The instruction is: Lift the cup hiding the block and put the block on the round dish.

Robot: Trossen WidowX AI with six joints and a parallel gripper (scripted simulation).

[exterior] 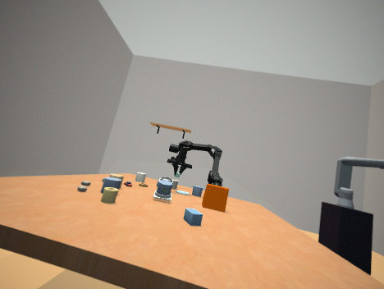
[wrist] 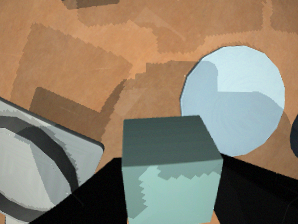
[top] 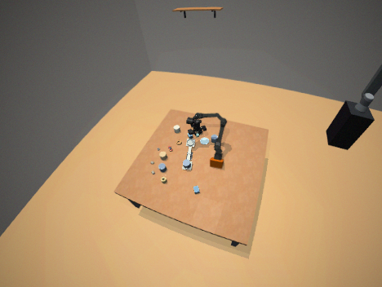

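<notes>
Top: my gripper (top: 197, 133) (exterior: 179, 167) (wrist: 164, 165) up off table, dish (top: 204, 141) (exterior: 182, 192) (wrist: 235, 100) just beside and below. Cup (top: 186, 163) (exterior: 164, 188) on balance's (top: 189, 154) (exterior: 162, 199) (wrist: 92, 154) far end, well apart from gripper; swinging back that way could knock it, ending attempt.

Exterior: block (exterior: 177, 175) (wrist: 172, 190) hangs between fingertips, above table. Early release would likely drop it short or bounce it off.

Wrist: fingers clamped on block, dish ahead and right, bare pan left. Lowering here, I'd probably miss dish or catch rim.
</notes>
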